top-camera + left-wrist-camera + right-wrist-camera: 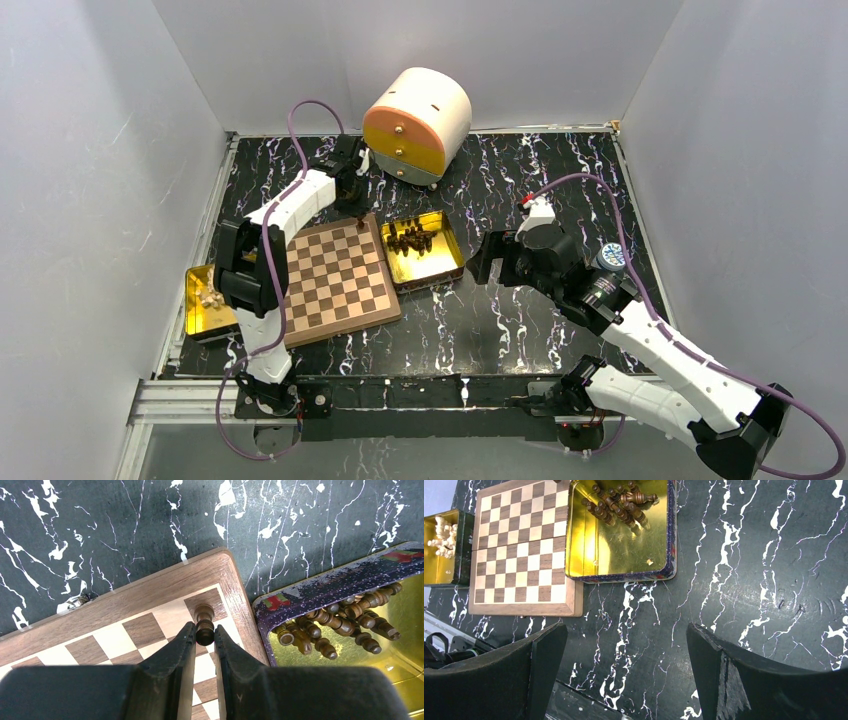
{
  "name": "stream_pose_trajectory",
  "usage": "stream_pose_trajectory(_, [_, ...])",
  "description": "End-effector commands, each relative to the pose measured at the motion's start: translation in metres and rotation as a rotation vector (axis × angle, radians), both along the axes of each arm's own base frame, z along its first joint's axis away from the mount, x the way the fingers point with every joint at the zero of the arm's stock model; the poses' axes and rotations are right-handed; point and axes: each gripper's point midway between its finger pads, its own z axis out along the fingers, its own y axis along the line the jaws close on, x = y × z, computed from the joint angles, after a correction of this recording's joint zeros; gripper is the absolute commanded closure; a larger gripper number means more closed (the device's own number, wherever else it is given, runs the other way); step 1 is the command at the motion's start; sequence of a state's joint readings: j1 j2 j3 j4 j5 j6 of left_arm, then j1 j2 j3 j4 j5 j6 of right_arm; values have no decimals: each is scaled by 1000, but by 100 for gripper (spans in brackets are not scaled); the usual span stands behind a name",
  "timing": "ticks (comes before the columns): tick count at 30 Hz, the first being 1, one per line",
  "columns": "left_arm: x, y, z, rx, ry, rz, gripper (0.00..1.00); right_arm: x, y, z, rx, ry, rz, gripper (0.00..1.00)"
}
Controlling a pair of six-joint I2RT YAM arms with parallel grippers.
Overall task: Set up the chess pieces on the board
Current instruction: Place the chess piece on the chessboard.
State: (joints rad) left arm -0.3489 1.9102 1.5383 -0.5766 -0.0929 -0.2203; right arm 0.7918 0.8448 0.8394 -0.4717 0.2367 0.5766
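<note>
Chess pieces [340, 622], tiny dark brown turned figures, lie heaped in the shiny gold rectangular tin [345, 577] just beside the checkered wooden board [150, 595]; your left gripper [204, 632] pinches one dark piece [204, 616] over the corner square, poised for setting down there; your right gripper [626, 645] hangs spread, empty.

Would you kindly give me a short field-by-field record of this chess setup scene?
left gripper: shut on one dark chess piece, at a corner of the board
right gripper: open, empty, above the table
board: no other piece visible on it
right tin: other dark pieces
left tin: light pieces
</note>
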Motion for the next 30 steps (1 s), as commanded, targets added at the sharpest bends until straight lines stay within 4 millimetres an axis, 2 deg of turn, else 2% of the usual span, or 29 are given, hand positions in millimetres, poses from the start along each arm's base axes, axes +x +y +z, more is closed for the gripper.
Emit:
stream_pose_trajectory(1, [-4,0,1,-1,3,-12,87,4,1,4,18,-16,-18,1])
stream_pose_trajectory(18, [-6,-2,-8,-7,16,-29,83,5,-1,2,11,-16,-24,1])
stream_pose_trajectory(30, [-6,-2,1,-13,-2,-25,66,4,-2,2,11,-18,-26,1])
